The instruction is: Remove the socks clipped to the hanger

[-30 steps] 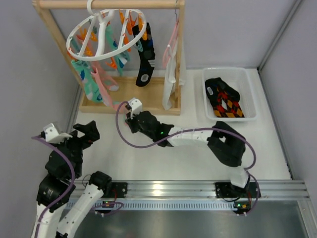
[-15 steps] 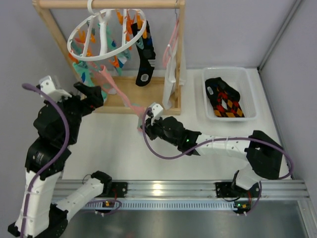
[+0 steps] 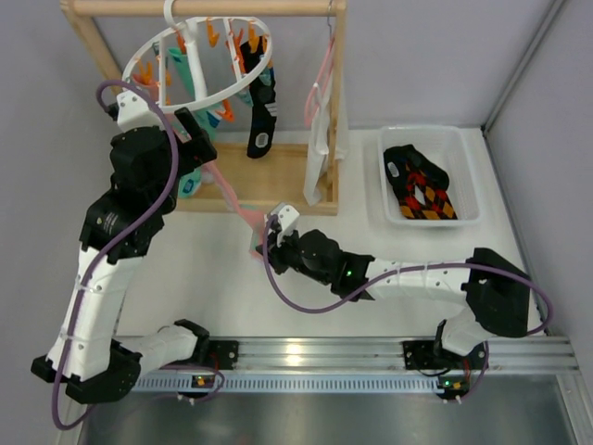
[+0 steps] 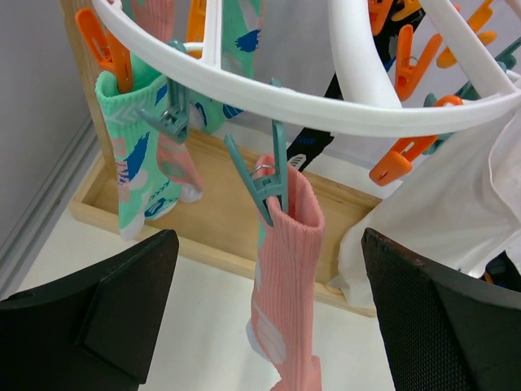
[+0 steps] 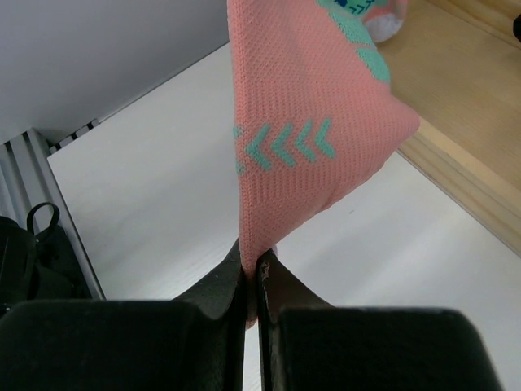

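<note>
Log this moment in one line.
right pincer: shut on pink sock | left pincer: open, facing teal clip | pink sock: clipped to hanger

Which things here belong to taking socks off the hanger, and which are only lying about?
Job: white round plastic hanger; salmon-pink sock; mint-teal patterned sock; black sock with blue-white marks; right gripper.
Lying about: wooden rack frame; white plastic tray; black sock with orange-red diamonds; white-pink cloth.

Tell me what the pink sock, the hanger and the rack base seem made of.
The pink sock: matte knitted fabric; fine loop texture shows.
The hanger: likely moulded plastic, smooth white with a slight sheen.
The rack base: pale wood, seemingly unvarnished; faint grain, dull surface.
</note>
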Available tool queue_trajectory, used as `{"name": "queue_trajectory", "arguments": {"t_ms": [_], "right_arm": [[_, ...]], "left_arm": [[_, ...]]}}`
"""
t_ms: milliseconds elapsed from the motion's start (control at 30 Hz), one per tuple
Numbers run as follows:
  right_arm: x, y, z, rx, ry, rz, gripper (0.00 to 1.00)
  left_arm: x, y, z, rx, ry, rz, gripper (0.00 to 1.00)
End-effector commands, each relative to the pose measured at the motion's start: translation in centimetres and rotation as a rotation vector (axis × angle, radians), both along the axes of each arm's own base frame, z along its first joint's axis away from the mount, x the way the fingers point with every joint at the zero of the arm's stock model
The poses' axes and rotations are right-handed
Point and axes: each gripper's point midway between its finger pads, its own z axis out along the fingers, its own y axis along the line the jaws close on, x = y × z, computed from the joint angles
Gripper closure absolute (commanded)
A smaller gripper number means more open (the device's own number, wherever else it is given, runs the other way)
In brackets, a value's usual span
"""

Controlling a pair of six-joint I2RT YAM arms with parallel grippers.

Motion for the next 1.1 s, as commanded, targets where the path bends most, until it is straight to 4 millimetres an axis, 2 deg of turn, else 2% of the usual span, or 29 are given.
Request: {"name": "queue_trajectory", "arguments": {"t_ms": [0, 133, 433, 633, 800, 900, 1067], "right_arm": [[-0.9, 0.2, 2.7, 0.065, -0.03, 0.004, 1.0], [-1.2, 0.6, 2.4, 0.056, -0.033, 0.014, 1.0], [-2.0, 1.4, 2.4, 0.053, -0.041, 0.035, 1.0], [-2.5, 1.8, 2.4, 0.049, -0.041, 0.054, 1.0], [-2.7, 1.8, 2.1, 0.041, -0.04, 0.065, 1.0], [-3.0, 2.0, 2.2, 0.045, -0.039, 0.082, 1.0], [-3.3, 2.3, 1.9, 0.04, -0.034, 0.094, 1.0]], "left_arm": [[0.3, 0.7, 1.6, 0.033, -0.026, 0.031, 0.03], [0.9, 1.0, 1.7, 0.054, -0.019, 0.062, 0.04], [2.7, 1.7, 2.1, 0.117, -0.004, 0.143, 0.18], [4.3, 1.0, 1.0, 0.136, 0.03, 0.145, 0.29], [5.3, 1.1, 0.8, 0.157, 0.042, 0.179, 0.31], [5.6, 1.7, 0.7, 0.179, 0.049, 0.226, 0.43], [6.0, 1.9, 0.9, 0.194, 0.05, 0.239, 0.48]]}}
